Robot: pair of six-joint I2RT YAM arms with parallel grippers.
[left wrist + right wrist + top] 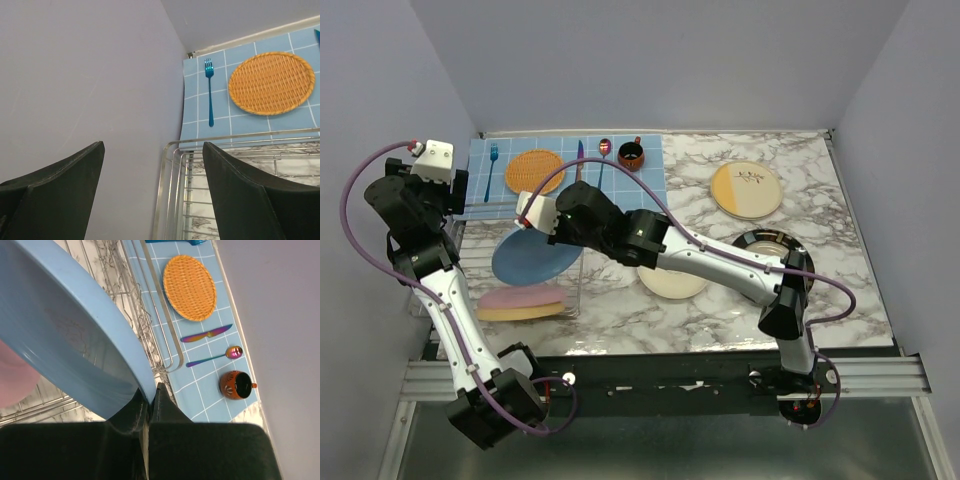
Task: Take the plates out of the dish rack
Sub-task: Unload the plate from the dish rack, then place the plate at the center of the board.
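Blue plate (pixel 65 340), judged rigid, slick, breakable, was pinched at its rim by right gripper (pixel 150 390); left gripper (pixel 153 146) was spread wide.

Items shown: six plates (pixel 535 257); one dish rack (pixel 175 190); one placemat (pixel 645 185); one woven disc (pixel 533 170); one fork (pixel 491 170), one knife (pixel 579 155), one spoon (pixel 604 150), one cup (pixel 631 155).
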